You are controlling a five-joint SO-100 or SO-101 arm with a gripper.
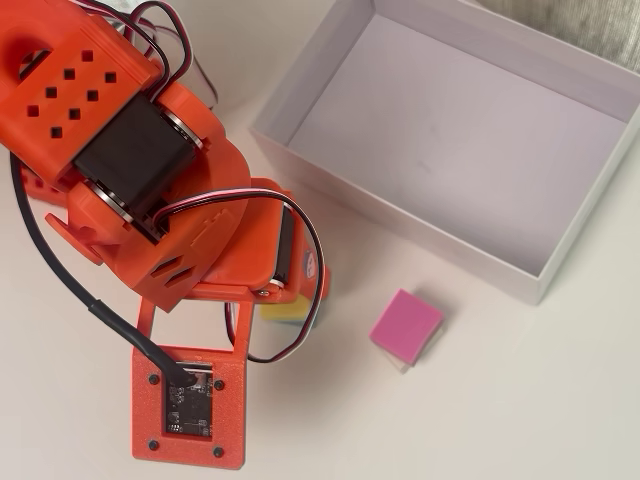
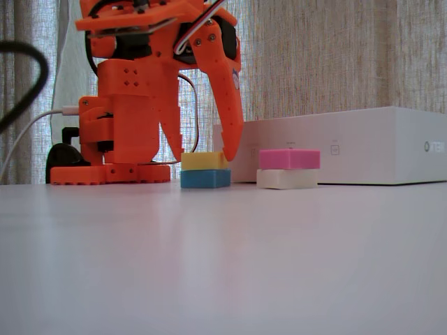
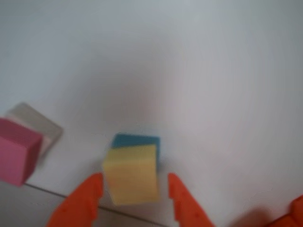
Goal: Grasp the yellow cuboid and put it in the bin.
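Straddling the yellow cuboid (image 3: 131, 173), the orange gripper (image 3: 134, 185) stands spread, one finger at each side, neither clearly touching. The cuboid lies atop a blue block (image 2: 205, 179), beside the pink block (image 2: 289, 159) on its white block (image 2: 287, 179), near the bin (image 1: 300, 96).
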